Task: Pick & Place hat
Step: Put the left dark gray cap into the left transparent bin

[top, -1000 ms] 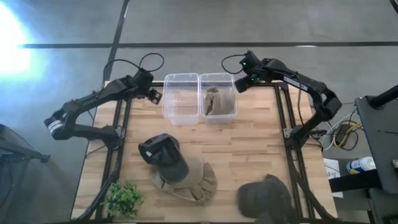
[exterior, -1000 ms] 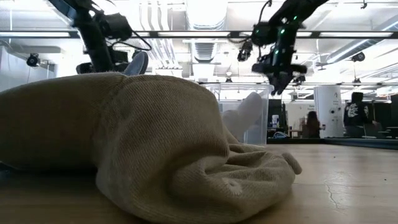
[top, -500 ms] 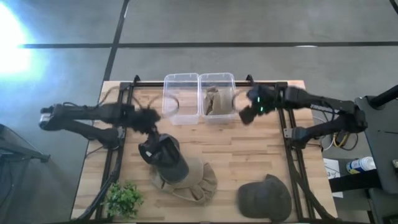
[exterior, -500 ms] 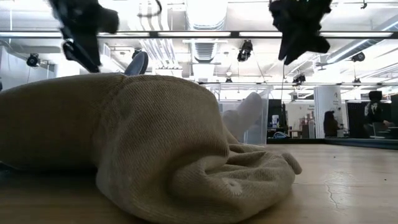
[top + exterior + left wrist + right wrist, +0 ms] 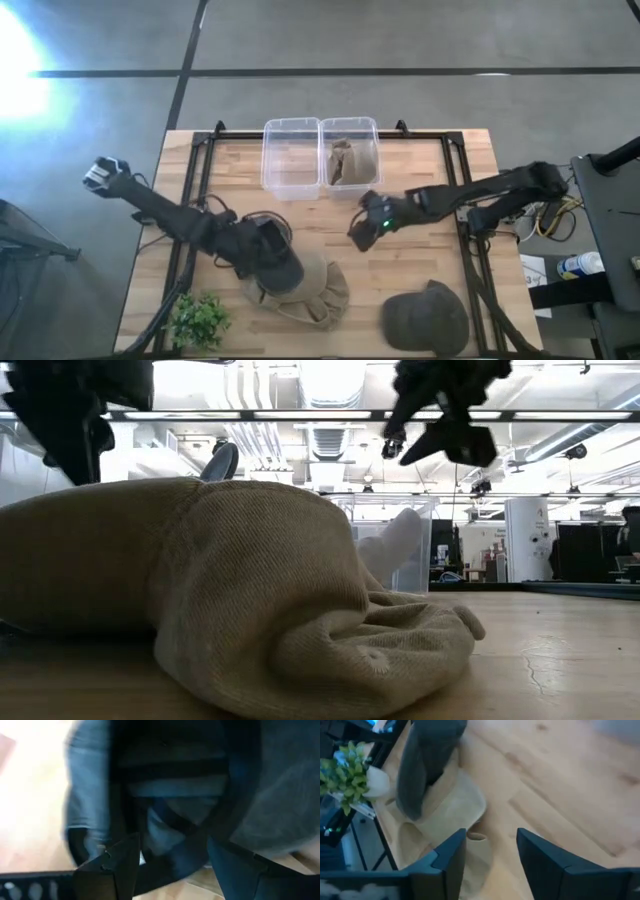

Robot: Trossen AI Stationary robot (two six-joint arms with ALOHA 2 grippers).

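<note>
Dark left gripper (image 5: 243,252), fingers spread, is hovering at the black hat (image 5: 268,252) on the tan hat (image 5: 310,290); right gripper (image 5: 362,230), likewise spread and empty, is hanging mid-table.

A pale wooden plank surface (image 5: 400,215) sits on a black metal frame (image 5: 472,255) over a grey floor. At its far edge stand two clear plastic bins side by side, touching: the left bin (image 5: 290,160) and the right bin (image 5: 351,155). A small green artificial plant (image 5: 198,320) stands at the near left corner. Cables (image 5: 545,212) and a bottle (image 5: 577,264) lie off the right side. Ceiling lights (image 5: 330,380) show in the low view.
</note>
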